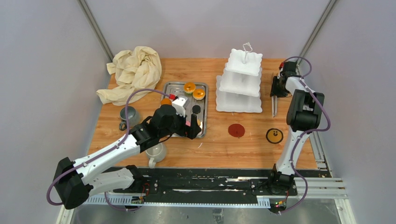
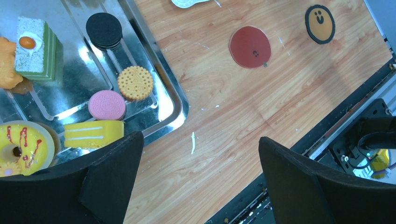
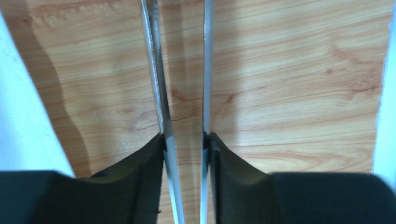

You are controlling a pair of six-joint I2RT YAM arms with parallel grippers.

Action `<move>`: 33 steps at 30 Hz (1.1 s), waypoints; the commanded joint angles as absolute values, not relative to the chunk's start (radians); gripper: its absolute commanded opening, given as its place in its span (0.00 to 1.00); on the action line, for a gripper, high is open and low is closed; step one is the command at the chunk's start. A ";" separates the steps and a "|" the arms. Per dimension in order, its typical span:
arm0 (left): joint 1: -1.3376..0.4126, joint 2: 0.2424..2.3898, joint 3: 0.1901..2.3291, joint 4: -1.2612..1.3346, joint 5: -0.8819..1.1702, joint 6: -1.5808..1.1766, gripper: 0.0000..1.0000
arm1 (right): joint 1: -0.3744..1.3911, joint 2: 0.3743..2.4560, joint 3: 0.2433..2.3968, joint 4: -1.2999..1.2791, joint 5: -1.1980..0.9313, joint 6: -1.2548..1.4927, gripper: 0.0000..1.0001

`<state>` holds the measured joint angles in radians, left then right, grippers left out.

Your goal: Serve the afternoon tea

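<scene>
Off-white mug (image 1: 156,153) stands nearest, beside the left arm. Left gripper (image 2: 201,172) hangs over the near right corner of the steel tray (image 2: 180,109), fingers spread wide, nothing between them; likely lining up on a cake. Cakes all lie on the tray: yellow slice (image 2: 93,134), pink round (image 2: 107,104), tan biscuit (image 2: 135,82), black round (image 2: 103,30), green layered slice (image 2: 37,46) topped white and orange. Grey mug (image 1: 128,114) sits left of the tray. Red coaster (image 1: 236,130) and yellow coaster (image 1: 274,136) lie bare, probably meant for the mugs. White stand (image 1: 239,86) farther back, no cakes seen on it. Right gripper (image 3: 185,137) pinches metal tongs (image 3: 161,93) beside the stand, lying flat on the table.
</scene>
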<state>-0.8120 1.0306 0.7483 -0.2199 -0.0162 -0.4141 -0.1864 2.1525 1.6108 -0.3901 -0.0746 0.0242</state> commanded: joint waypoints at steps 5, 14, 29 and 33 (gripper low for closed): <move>-0.810 1.027 0.799 -0.235 -0.042 -0.394 0.98 | -0.163 2.002 1.486 -0.436 -0.051 0.087 0.01; -0.808 0.911 0.896 -0.311 -0.234 -0.351 0.98 | -0.162 1.535 1.278 -0.596 -0.047 0.141 0.01; -0.405 0.957 0.946 -0.610 -0.162 -0.504 0.98 | 0.139 0.746 1.043 -0.832 -0.226 0.302 0.01; -0.395 0.984 0.956 -0.639 -0.196 -0.493 0.98 | 0.200 0.641 1.020 -0.882 -0.401 0.287 0.01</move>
<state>-0.4068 0.9733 0.9508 -0.6006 -0.2100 -0.4759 0.1390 0.7139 1.0397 -0.7750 -0.2054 0.2752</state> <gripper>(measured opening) 0.980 0.081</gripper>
